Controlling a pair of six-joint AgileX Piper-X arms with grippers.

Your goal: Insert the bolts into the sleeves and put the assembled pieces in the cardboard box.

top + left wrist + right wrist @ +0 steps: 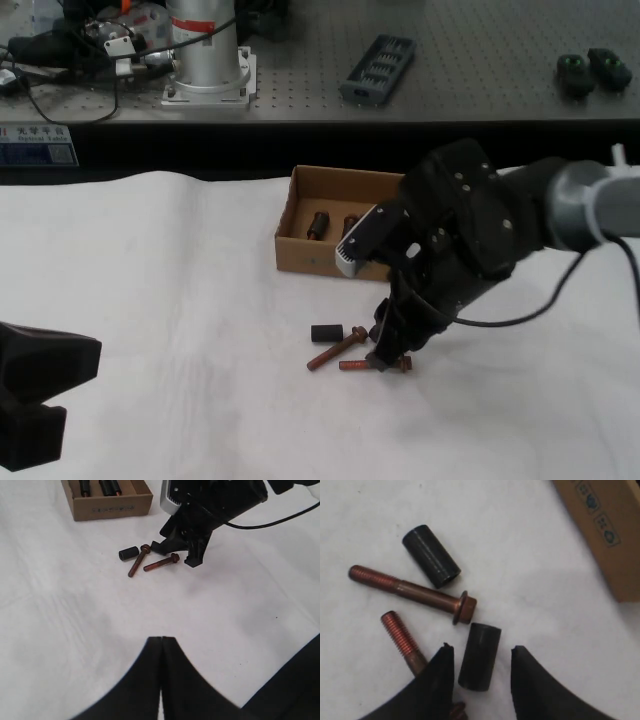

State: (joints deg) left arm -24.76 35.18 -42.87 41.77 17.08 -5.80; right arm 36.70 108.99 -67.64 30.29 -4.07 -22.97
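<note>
High view: there's a blue label (38, 145) at the upper left, but the writing's too small for me to read. The right arm (560, 205) comes in from the right edge and bends down to the white-covered bench (180, 280). My right fingers (385, 345) point down just below centre, right by two loose bolts (337, 352) and a loose sleeve (326, 333). The cardboard box (300, 250) sits just above, with three assembled pieces (318, 225) inside. The left fingers (30, 400) are parked at the lower left.

Left wrist view: the left fingers are clenched together on nothing at the bottom edge. The box at the upper left has a line of print I can't make out.

Right wrist view: the right fingers are spread apart at the bottom, straddling a second sleeve (480, 655) that lies on the bench, not squeezing it. At the upper right, the box side shows small printed symbols.
</note>
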